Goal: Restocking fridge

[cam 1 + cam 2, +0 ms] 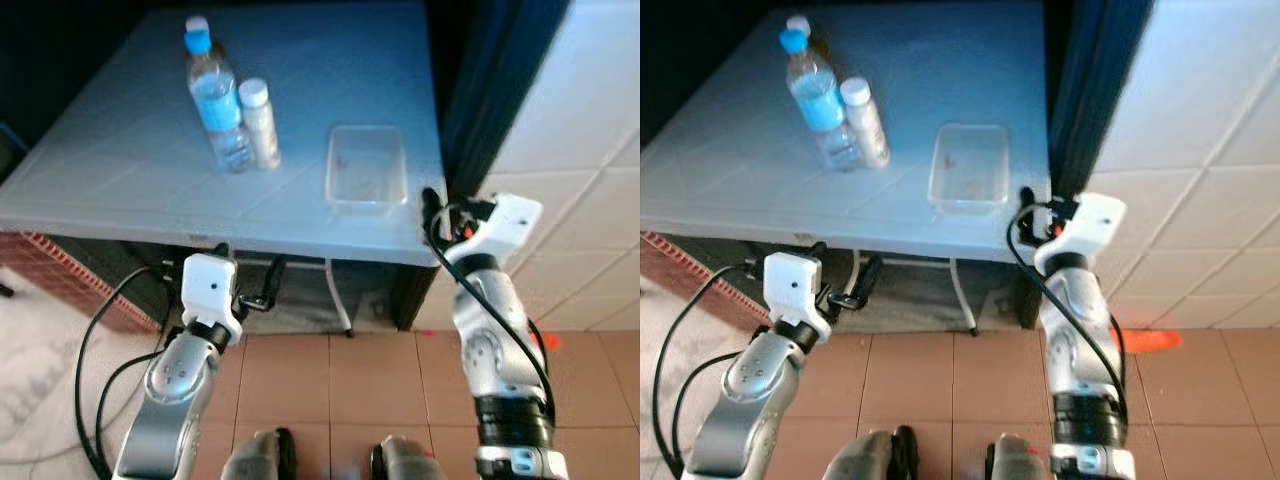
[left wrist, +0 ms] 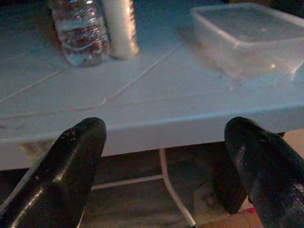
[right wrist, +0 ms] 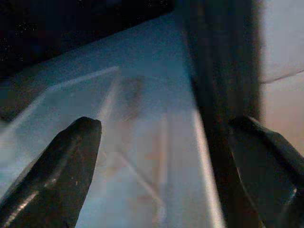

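Note:
A clear water bottle (image 1: 215,95) with a blue cap and label stands on the light blue table (image 1: 120,170), touching a smaller white bottle (image 1: 260,122) on its right. A clear, empty plastic container (image 1: 366,167) sits near the table's front right corner. My left gripper (image 1: 248,272) is open, just below the table's front edge; its fingers (image 2: 61,175) frame the edge, with both bottles and the container (image 2: 247,38) beyond. My right gripper (image 1: 437,215) is open at the table's right front corner, beside the container (image 3: 85,123).
A dark upright panel (image 1: 490,90) stands against the table's right side, with a white tiled wall (image 1: 580,150) beyond it. The floor (image 1: 330,380) is reddish tile. Black cables (image 1: 95,390) hang by my left arm. White table legs (image 1: 338,300) show under the top.

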Robot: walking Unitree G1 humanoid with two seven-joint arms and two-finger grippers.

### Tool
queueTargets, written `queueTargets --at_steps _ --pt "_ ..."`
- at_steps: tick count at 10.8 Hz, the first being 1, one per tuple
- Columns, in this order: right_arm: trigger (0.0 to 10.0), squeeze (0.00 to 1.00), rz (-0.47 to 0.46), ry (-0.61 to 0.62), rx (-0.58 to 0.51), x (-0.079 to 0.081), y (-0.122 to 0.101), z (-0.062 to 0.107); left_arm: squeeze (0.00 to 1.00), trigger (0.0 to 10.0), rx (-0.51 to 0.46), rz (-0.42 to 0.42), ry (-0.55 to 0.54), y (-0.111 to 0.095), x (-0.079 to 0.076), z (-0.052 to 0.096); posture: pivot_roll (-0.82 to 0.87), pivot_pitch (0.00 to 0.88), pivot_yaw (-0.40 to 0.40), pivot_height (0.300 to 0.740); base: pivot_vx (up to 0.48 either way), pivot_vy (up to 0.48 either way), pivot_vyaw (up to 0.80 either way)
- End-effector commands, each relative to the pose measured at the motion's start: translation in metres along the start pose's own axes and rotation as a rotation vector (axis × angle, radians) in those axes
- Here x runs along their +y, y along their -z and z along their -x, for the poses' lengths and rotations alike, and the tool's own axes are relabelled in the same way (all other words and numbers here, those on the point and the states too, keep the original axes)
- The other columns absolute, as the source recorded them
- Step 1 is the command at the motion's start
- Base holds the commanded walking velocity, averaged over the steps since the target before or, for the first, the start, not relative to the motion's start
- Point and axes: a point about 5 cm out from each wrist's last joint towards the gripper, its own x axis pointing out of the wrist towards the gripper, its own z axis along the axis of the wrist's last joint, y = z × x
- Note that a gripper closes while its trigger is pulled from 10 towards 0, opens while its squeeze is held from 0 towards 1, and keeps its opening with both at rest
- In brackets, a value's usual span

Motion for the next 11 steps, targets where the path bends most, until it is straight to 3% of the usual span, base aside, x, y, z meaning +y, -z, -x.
queueTargets --at_steps 1,3,5,7,11 --pt "10.0 0.00 -0.049 -0.025 -0.001 0.003 0.000 -0.001 0.00 10.0 0.003 -0.007 -0.015 -0.001 0.004 0.003 -0.02 0.174 0.094 0.740 0.000 0.000 0.00" --pt "10.0 0.00 0.009 -0.016 -0.011 0.002 0.003 -0.012 0.00 10.0 0.008 -0.013 -0.016 -0.002 0.004 0.003 -0.02 0.180 0.095 0.740 0.000 0.000 0.00" --pt "10.0 0.00 -0.039 -0.037 -0.007 0.001 0.003 -0.027 0.00 10.0 0.011 -0.027 -0.012 -0.003 0.004 0.005 0.01 0.188 0.094 0.740 0.000 0.000 0.00" --pt "10.0 0.00 -0.123 -0.089 -0.006 0.005 0.002 -0.040 0.00 10.0 0.021 -0.046 -0.034 -0.004 0.011 0.011 0.04 0.186 0.091 0.740 0.000 0.000 0.00" --pt "10.0 0.00 -0.333 -0.193 0.044 0.014 0.012 -0.044 0.00 10.0 0.019 -0.057 -0.016 -0.007 0.008 0.009 0.05 0.181 0.102 0.740 0.000 0.000 0.00"
